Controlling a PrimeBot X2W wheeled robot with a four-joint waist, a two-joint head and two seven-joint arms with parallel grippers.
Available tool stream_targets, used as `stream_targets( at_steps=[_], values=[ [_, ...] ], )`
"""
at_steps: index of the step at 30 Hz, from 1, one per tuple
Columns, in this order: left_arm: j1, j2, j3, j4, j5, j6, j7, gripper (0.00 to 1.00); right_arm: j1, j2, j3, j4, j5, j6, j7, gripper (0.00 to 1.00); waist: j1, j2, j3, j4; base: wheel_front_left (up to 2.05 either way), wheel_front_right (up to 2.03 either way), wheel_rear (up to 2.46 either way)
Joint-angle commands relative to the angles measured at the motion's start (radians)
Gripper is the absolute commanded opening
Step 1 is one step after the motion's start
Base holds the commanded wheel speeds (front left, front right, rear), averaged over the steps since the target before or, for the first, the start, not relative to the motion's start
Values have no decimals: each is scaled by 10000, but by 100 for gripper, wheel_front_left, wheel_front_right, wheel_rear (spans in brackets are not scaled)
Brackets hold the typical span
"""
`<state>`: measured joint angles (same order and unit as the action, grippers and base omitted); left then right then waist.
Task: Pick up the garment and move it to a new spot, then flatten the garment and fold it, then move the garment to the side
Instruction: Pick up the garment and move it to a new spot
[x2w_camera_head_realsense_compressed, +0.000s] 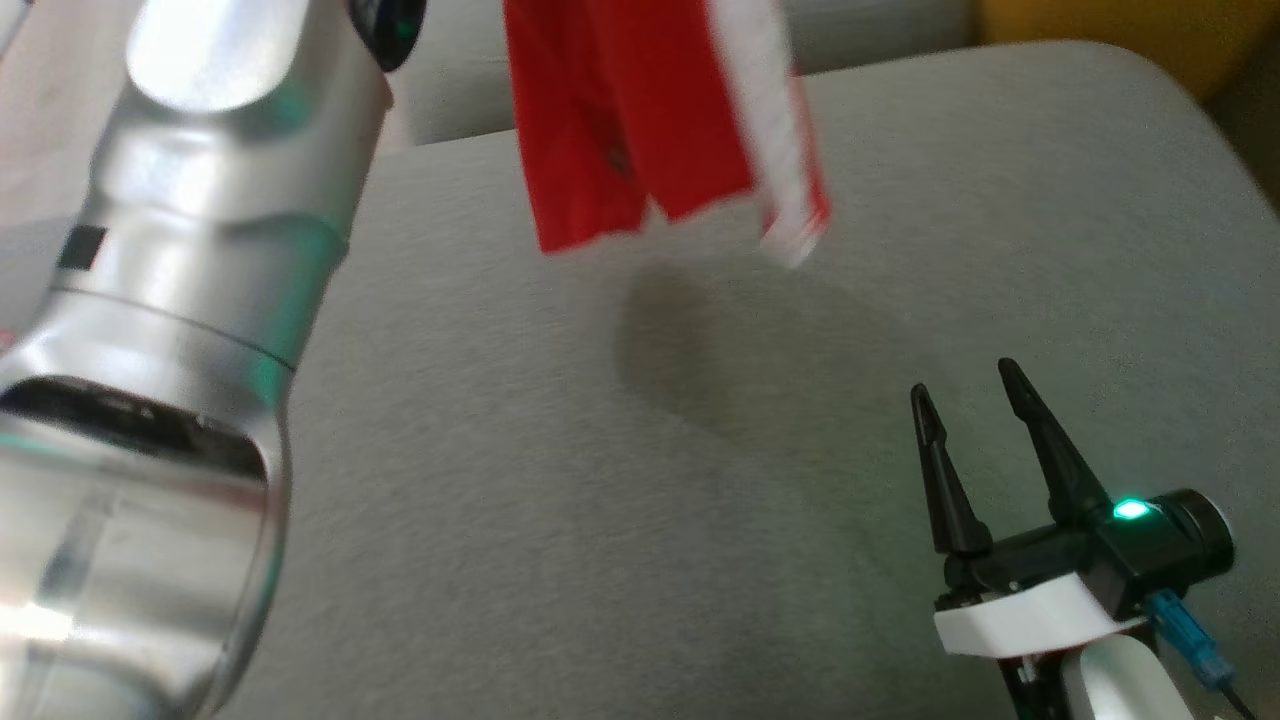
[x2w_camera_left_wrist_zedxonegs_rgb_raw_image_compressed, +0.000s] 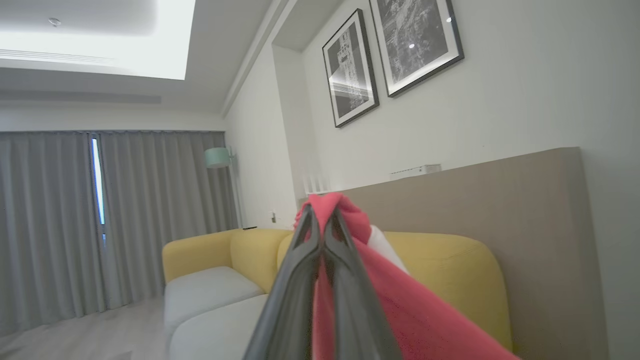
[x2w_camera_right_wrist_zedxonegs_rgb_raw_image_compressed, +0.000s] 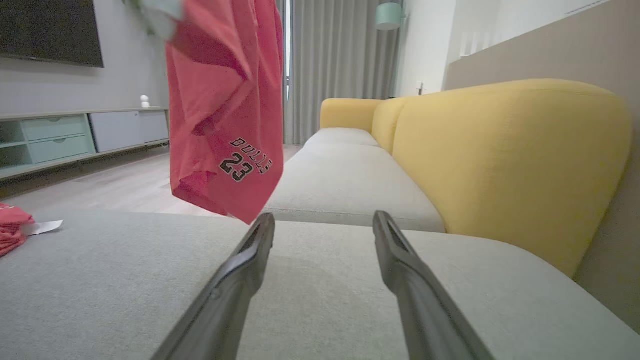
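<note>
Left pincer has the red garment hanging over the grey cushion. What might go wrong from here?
The left pincer pinches only a small bunch of the garment, so the cloth may slip out if it swings. The garment hangs bunched; lowered like this onto the cushion, it may land creased. The right pincer stands open and apart from it, giving no second hold.

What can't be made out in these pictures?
- Head view: the garment is blurred and its top is cut off by the upper edge; the left arm hides the left of the sofa.
- Left wrist view: the left gripper covers the pinched spot.
- Right wrist view: a red cloth is cut off by the left edge.
</note>
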<state>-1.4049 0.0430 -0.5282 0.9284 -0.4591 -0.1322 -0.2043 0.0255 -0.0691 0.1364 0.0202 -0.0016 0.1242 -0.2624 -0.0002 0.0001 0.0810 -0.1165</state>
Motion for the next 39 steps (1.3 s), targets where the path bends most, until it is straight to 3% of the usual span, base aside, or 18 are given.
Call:
stream_targets(
  at_steps=[1,5,10,16,19,20,21,25,33,39],
  values=[
    [-50,227,145,-216,-268,17,-106,0,-251,95,257,-359,96,65,6,100,2,-1,-3,-892,0,0,0],
    [1188,111,-89,-265,-952,16,-290,0,-279,153,242,-329,201,65,6,100,2,-1,225,-1240,0,0,0],
    [3859,79,-253,-714,-1759,16,-538,0,-285,180,208,-309,267,65,6,100,2,-1,376,-1297,0,0,0],
    [7807,75,532,-2571,-1866,482,-570,0,-111,186,53,-256,377,65,6,100,2,-1,303,-860,0,0,0],
    [9631,74,427,-3569,-2110,438,-572,0,84,187,-197,-216,358,65,6,100,2,-1,114,-428,0,0,0],
    [10055,74,141,-3743,-2156,358,-572,46,152,187,-316,-214,392,65,6,100,2,-1,44,-264,0,0,0],
    [10351,74,-24,-3921,-2128,328,-572,100,225,187,-403,-197,390,65,6,100,2,-1,-45,-89,0,0,0],
    [11084,73,178,-4601,-2101,503,-573,100,416,187,-509,-98,342,65,6,100,2,-1,-352,303,0,0,0],
    [13018,73,1471,-6872,447,1775,-574,100,962,188,-812,227,532,65,6,100,2,-1,-1108,1138,0,0,0],
    [14165,72,2299,-8552,2297,2307,-574,100,1399,188,-937,509,647,65,6,100,2,-1,-1525,1566,0,0,0]
  ],
)
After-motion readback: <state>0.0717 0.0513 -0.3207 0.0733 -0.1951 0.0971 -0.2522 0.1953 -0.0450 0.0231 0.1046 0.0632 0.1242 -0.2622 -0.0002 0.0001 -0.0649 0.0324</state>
